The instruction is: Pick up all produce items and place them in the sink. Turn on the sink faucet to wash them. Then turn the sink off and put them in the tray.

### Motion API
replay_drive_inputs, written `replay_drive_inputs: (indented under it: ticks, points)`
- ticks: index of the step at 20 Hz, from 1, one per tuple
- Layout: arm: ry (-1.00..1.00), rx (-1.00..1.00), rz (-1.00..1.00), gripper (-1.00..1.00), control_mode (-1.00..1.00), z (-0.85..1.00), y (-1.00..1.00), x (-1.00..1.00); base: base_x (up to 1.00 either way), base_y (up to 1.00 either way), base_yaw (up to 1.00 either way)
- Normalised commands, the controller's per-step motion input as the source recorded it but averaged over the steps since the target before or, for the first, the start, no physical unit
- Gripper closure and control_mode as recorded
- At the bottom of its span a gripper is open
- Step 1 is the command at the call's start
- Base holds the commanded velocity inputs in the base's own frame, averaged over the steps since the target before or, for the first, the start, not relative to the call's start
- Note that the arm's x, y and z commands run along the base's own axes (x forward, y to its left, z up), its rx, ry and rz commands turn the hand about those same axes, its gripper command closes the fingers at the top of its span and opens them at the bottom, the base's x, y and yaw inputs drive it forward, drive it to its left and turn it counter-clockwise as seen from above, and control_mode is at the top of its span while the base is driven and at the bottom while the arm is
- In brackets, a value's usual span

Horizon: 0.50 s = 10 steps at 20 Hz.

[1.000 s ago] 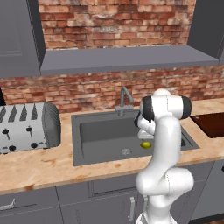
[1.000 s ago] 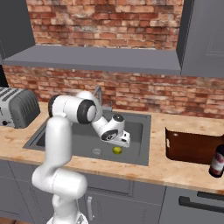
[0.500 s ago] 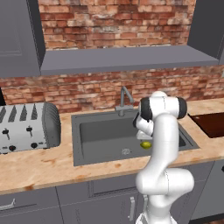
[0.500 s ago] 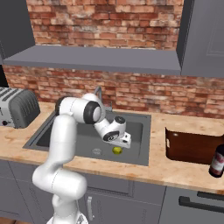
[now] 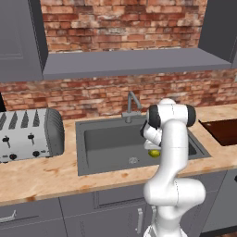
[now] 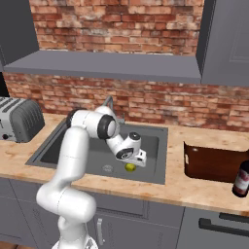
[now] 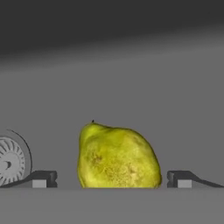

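Note:
A small yellow-green fruit lies on the floor of the dark grey sink, near its front right part, also visible as the fruit and the fruit. My gripper hangs low in the basin, open, one fingertip on either side of the fruit with gaps to both. From the right base view the gripper sits just above the fruit. The slim grey faucet stands behind the basin; no water runs. The reddish-brown tray rests on the counter right of the sink.
A round metal drain lies left of the fruit on the basin floor. A silver toaster stands on the counter left of the sink. A dark bottle stands by the tray's right end. Brick wall and a grey shelf behind.
The arm's elbow has shifted slightly and the hand has sunk a little closer to the fruit. The fruit has not moved; the jaws stay open.

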Motion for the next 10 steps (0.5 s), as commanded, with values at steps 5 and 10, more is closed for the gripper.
replay_drive_inputs:
  ticks: [5,10]
  points:
    - [0.0,0.0,-0.01,-1.0,-1.0,-0.18,0.0,0.05,0.0,0.0,0.0]
    - [0.0,0.0,-0.02,-1.0,-1.0,-0.18,0.0,0.05,0.0,0.0,0.0]
